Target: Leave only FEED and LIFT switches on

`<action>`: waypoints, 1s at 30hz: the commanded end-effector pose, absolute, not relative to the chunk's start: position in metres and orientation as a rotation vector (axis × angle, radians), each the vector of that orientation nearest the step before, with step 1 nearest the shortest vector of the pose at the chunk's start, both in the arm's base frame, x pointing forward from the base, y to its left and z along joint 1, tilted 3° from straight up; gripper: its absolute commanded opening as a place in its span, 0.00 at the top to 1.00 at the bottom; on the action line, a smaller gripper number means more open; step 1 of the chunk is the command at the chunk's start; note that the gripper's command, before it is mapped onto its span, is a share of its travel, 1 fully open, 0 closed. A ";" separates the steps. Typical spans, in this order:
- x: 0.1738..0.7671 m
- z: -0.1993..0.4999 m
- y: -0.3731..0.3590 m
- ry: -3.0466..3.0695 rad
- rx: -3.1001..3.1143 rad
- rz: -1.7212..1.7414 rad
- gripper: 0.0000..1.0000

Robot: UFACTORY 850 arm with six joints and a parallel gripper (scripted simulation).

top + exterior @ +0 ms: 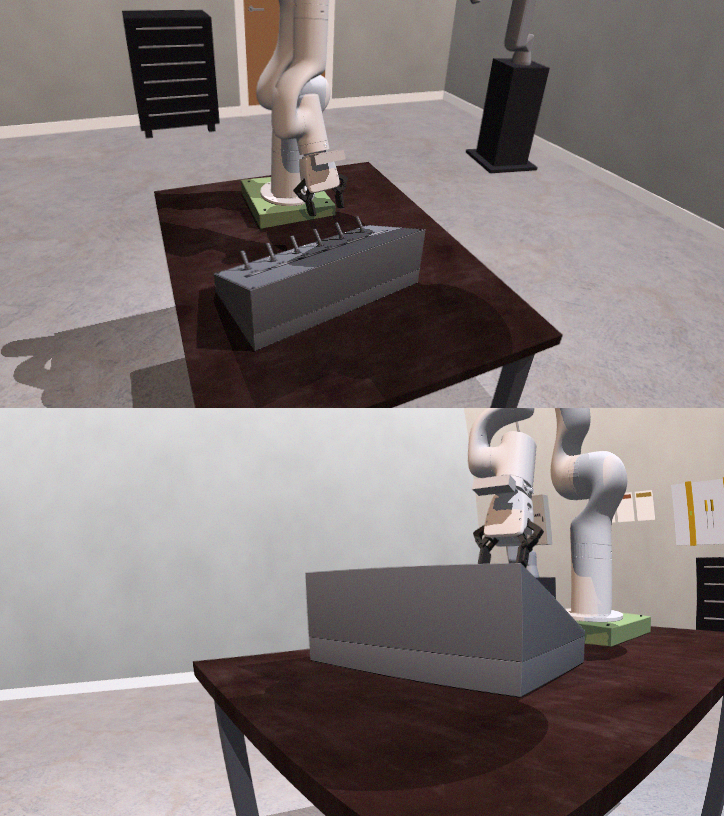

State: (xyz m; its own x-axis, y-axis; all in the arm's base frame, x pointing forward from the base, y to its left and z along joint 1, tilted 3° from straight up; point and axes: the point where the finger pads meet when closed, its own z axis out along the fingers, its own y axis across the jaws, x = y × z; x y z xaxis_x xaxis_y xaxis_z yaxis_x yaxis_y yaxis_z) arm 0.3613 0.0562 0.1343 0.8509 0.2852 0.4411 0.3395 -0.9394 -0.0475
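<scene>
Dark wooden table (455, 324): grey console (324, 283) rests mid-top; green arm base (268, 215) sits at far edge.

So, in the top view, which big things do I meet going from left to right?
Black drawer chest → grey console on the table → black pedestal by the right wall.

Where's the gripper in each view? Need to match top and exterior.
Top: gripper at picture centre, fingers open and empty, above the far side of the grey console, in front of the green base plate.
Exterior: gripper upper right, just above the console's top edge.
Shared landmark: green base plate.
</scene>
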 end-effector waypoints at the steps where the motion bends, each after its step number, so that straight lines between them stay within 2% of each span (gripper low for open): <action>1: 0.363 0.135 0.055 -0.492 -2.902 -0.665 0.00; 30: 0.386 0.132 -0.009 -0.492 -2.902 -0.665 0.00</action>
State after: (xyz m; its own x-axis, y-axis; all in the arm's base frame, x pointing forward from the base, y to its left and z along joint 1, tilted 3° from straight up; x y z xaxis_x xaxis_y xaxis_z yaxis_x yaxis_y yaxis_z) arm 0.3832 -0.0045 0.1312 0.8506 0.2851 0.4419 0.3387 -0.9398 -0.0458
